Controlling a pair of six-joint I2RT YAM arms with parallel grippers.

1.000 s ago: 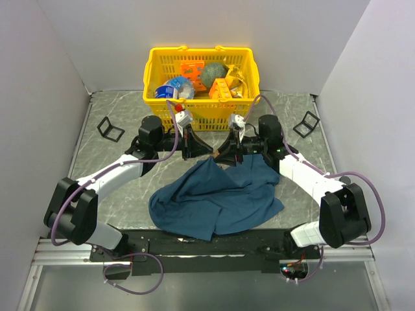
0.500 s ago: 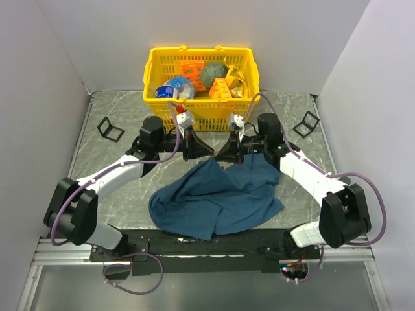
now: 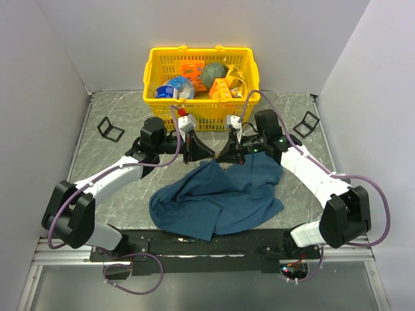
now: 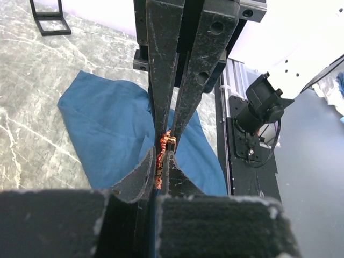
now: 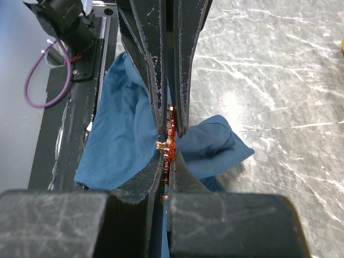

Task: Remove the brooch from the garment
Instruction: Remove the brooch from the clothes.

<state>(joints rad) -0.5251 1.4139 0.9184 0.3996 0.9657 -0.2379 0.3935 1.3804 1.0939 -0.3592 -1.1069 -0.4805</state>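
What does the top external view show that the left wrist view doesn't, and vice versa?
Top only: the yellow plastic basket at the far edge of the grey marbled table. Left wrist only: the tiny orange-red brooch, pinched between the left end effector and right end effector, both shut. Shared: the crumpled blue cloth garment on that table.
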